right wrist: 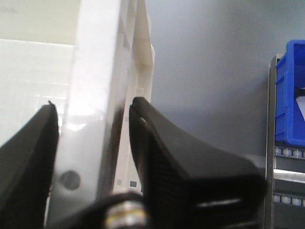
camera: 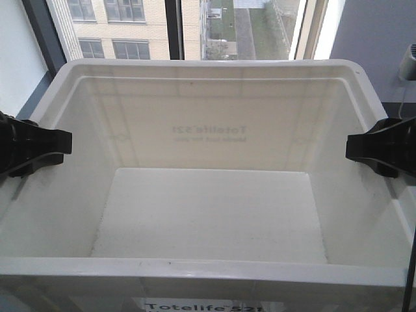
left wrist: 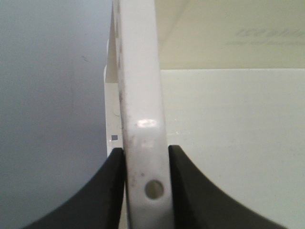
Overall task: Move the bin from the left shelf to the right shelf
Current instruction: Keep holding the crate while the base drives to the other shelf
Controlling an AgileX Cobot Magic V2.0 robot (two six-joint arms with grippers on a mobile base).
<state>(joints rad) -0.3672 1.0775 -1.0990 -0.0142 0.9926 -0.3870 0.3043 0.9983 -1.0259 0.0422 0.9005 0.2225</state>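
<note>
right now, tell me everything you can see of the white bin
The bin is a large rectangular tote of glossy white, slightly translucent plastic, open-topped and empty, with a broad flat rim. Black "Totelife 521" print sits on its near face and shows mirrored through the far wall. It stands upright before a window. The left gripper and right gripper clamp its side rims, each beside a small round hole. What is under it is hidden.

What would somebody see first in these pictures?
A big empty white Totelife bin fills the front view, a window behind it. The left gripper and right gripper pinch its side rims with black jaws. A blue bin peeks in at the right wrist view's edge.
</note>
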